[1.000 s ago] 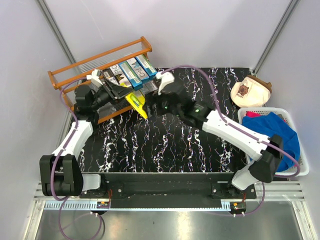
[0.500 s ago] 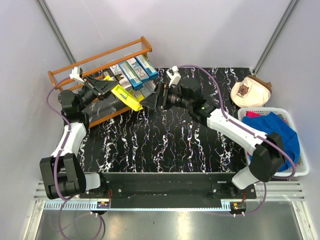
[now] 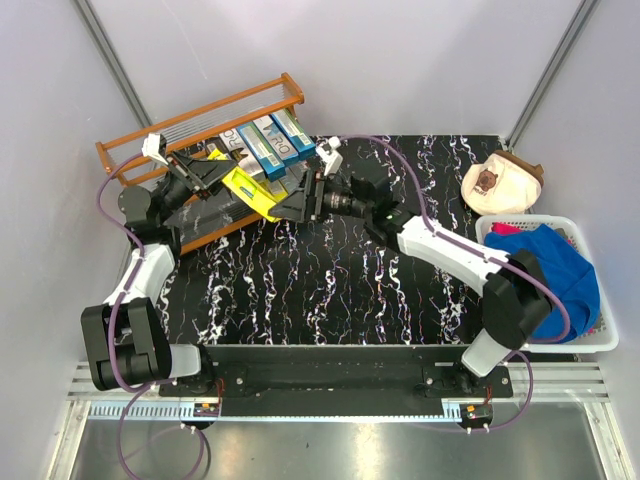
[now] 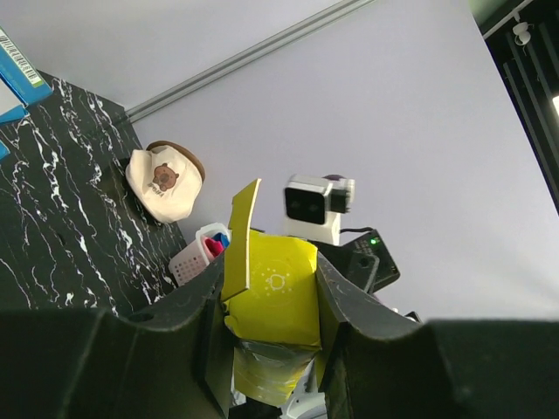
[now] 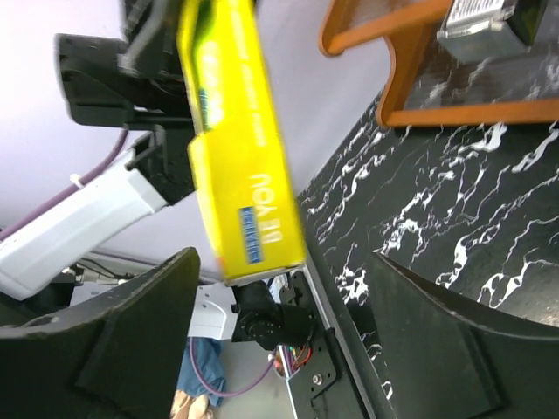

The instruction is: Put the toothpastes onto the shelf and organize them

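The left hand (image 3: 222, 178) is clamped tight on the yellow carton (image 3: 248, 190) and holds it up off the table (image 3: 330, 290), just in front of the shelf (image 3: 130, 150). In its own wrist view the carton sits squarely between the two fingers (image 4: 345, 323), and a flap looks to be sticking out at the outer end.

The carton's long axis runs from the left hand at the far left, down and across towards the right hand (image 3: 283, 205), so its free end points straight at that hand. The right hand has its jaws wide apart and holds nothing. In its wrist view the yellow end hangs between the two fingers (image 5: 131, 332), touching neither as far as I can see. The right hand is the one placed to take the free end, and that end-on line-up is what a handover would turn on. The blue cartons (image 3: 270, 140) lie side by side on the shelf just behind.

A second ago the carton was already held up in the left hand in front of the shelf, with both hands crowded over it. Since then the left hand has lifted it higher and swung back towards the shelf's left end. The right arm has stretched out flatter and come in at the free end.
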You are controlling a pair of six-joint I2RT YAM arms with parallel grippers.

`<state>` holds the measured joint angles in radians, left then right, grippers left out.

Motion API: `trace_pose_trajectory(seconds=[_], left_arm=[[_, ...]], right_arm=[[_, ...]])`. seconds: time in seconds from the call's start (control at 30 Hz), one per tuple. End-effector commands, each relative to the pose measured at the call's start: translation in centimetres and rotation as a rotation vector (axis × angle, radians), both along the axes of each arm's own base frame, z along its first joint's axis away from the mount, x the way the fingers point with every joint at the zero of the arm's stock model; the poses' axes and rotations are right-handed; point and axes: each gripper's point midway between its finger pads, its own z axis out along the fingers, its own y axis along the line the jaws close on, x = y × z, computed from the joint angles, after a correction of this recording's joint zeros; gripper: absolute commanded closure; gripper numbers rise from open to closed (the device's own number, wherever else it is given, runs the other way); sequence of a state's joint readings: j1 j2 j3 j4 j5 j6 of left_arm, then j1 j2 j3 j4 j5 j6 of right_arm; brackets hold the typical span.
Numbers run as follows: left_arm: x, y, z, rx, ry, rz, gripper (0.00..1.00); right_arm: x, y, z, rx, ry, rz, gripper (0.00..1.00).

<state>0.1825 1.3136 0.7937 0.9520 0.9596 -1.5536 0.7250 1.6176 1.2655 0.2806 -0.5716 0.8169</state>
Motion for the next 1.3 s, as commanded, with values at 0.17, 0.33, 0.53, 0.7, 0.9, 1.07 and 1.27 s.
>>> trace_pose_trajectory(seconds=[0.17, 0.33, 0.53, 0.7, 0.9, 1.07, 1.27], left_arm=[[-0.9, -0.2, 1.1, 0.011, -0.073, -0.023, 0.67], [-0.9, -0.2, 0.8, 0.009, -0.066, -0.029, 0.66], [-1.1, -0.3, 0.7, 0.012, -0.068, -0.038, 0.62], [-1.1, -0.4, 0.4, 0.021, -0.065, -0.041, 0.42], [-0.5, -0.2, -0.7, 0.111, -0.015, 0.003, 0.01], [0.7, 1.9, -3.0, 0.404, 0.037, 0.195, 0.01], [0.1, 5.9, -5.2, 0.645, 0.172, 0.421, 0.01]], right_arm=[[-1.2, 2.5, 1.8, 0.068, -0.023, 0.075, 0.39], [-1.2, 2.0, 2.7, 0.1, -0.043, 0.051, 0.41], [-1.4, 1.8, 3.3, 0.132, -0.052, 0.052, 0.62], [-1.6, 1.4, 3.2, 0.126, -0.052, 0.043, 0.69], [-1.9, 0.7, 2.7, 0.09, -0.046, 0.021, 0.71], [-2.3, 0.1, 1.0, 0.049, -0.01, 0.012, 0.72], [-3.2, -0.4, -3.1, -0.021, 0.076, 0.033, 0.74]])
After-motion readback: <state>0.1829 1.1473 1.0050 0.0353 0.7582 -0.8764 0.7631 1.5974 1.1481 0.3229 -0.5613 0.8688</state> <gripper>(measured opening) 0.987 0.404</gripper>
